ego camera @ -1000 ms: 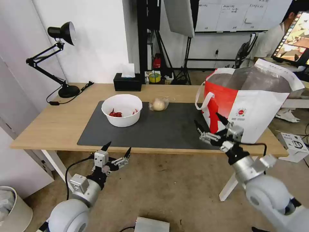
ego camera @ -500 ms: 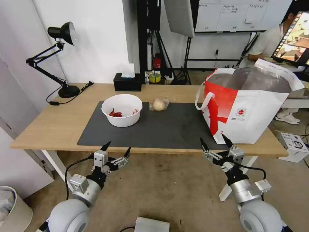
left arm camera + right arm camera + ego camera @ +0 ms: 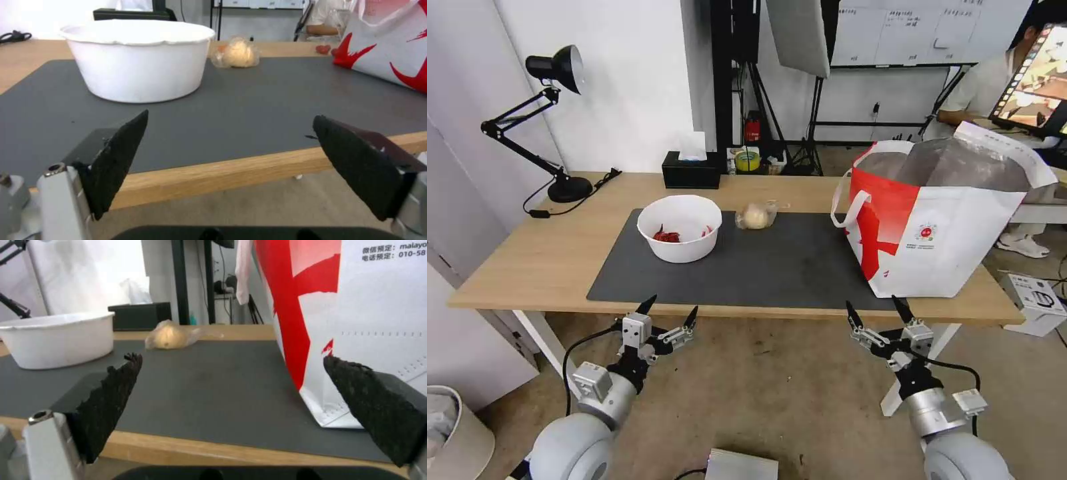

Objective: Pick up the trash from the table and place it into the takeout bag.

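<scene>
Both grippers, left (image 3: pixel 670 311) and right (image 3: pixel 874 308), hang spread wide, empty, in front of the table (image 3: pixel 534 260) edge. On the mat (image 3: pixel 774 267): bowl (image 3: pixel 680 227), bun (image 3: pixel 755 216) beside it, bag (image 3: pixel 940 220) far right (left wrist cam catches red bits (image 3: pixel 323 49) by the bag).

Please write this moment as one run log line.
left end effector: open, in front of table edge | right end effector: open, lowered | bowl, bun bag: on mat

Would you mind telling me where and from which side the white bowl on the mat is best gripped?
Probably by its rim, from above. The white bowl stands upright and open on the dark mat, and its body looks wide for the fingers, so one finger inside and one outside the near wall seems safest. The open left gripper is nearest.
</scene>
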You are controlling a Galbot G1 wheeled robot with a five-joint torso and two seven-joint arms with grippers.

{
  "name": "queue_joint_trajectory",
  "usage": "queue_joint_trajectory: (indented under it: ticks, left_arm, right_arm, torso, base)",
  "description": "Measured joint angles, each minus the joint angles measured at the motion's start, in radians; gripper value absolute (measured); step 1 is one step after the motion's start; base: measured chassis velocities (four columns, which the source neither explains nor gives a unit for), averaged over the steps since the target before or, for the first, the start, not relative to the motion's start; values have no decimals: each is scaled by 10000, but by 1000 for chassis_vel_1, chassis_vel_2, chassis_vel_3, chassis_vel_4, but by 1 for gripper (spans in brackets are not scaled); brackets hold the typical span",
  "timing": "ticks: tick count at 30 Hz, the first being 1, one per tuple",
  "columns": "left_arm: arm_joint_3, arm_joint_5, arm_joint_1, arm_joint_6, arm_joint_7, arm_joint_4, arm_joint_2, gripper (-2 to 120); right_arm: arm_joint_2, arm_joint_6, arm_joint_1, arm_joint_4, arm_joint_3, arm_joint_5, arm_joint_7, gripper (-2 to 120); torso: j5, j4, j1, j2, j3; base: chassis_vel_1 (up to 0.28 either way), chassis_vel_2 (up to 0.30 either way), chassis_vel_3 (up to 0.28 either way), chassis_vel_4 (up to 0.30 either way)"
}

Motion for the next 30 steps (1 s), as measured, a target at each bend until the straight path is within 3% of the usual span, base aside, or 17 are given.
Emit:
queue_joint_trajectory:
  ticks: [12, 17, 20, 24, 30]
  left_arm:
    - [78, 141, 77, -27, 70, 70, -203, 100]
    - [39, 147, 74, -52, 84, 69, -151, 100]
    - [37, 129, 49, -55, 87, 60, -72, 100]
    - [-135, 109, 152, -60, 80, -42, 8, 100]
    - [-216, 103, 192, -63, 20, -132, 21, 100]
  right_arm:
    - [-235, -19, 274, -186, -359, 55, 11, 100]
    - [-737, -415, 960, -47, -713, 945, 11, 100]
    - [-1147, -666, 1604, -10, -938, 1522, 4, 100]
    - [-2142, -1281, 3631, -277, -1975, 2857, 124, 100]
    - [-2676, -1775, 6100, -1042, -3367, 3921, 372, 100]
  torso:
    - [1, 0, 0, -1, 1]
    - [1, 0, 0, -1, 1]
    - [1, -2, 0, -1, 1]
    - [2, 2, 0, -2, 2]
    - [1, 1, 1, -1, 2]
  base:
    - [0, 0, 0, 0]
    - [0, 0, 0, 0]
    - [0, 0, 0, 0]
    - [0, 0, 0, 0]
    - [0, 0, 0, 0]
